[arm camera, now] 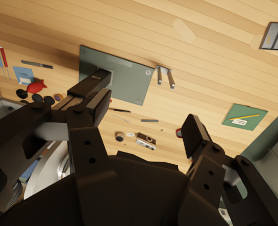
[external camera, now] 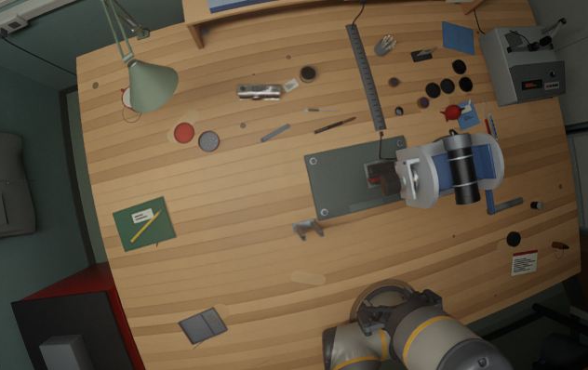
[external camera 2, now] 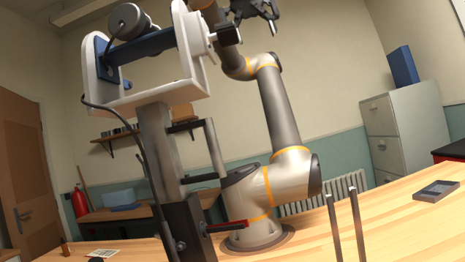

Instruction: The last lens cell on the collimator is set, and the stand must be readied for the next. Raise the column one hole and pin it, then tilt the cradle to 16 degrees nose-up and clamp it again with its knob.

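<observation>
The stand's column (external camera 2: 161,153) rises from a dark sleeve (external camera 2: 190,227) on the grey-green base plate (external camera: 350,179), and a red-handled pin (external camera 2: 226,225) sticks out of the sleeve. On top, a white yoke (external camera 2: 146,69) carries the blue cradle (external camera: 462,167) with the black collimator tube (external camera: 462,169). The dark clamp knob (external camera 2: 226,33) projects from the yoke's side cheek. My gripper (external camera 2: 254,25) hangs just above and beside the knob, and it is open and empty.
Behind the stand are the arm's base (external camera 2: 256,205) and a far wall with a radiator. Two upright metal posts (external camera 2: 345,223) stand on the bench to the right. Small tools, lens caps (external camera: 446,86), a ruler (external camera: 365,76) and a lamp (external camera: 150,83) lie scattered across the bench.
</observation>
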